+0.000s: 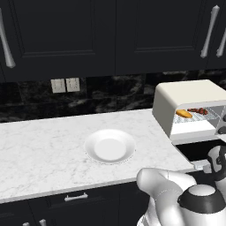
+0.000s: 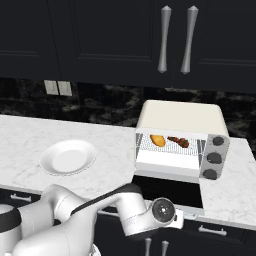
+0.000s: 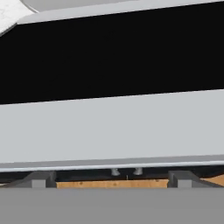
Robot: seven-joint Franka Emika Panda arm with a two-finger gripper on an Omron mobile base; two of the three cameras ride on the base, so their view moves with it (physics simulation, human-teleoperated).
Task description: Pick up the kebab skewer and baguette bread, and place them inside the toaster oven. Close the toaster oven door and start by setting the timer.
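Note:
The cream-white toaster oven stands open on the counter. On its wire rack lie the golden baguette bread and, to its right, the dark red-brown kebab skewer. The toaster oven door hangs folded down flat over the counter edge. My arm's wrist sits low, just in front of and below that door edge. In the hand view my gripper is open and holds nothing. The door's silver handle bar and its dark glass are close ahead of it.
A white plate rests on the marble counter left of the oven. Three dark knobs run down the oven's right front. Dark wall cabinets hang above, and drawer fronts sit below the counter edge.

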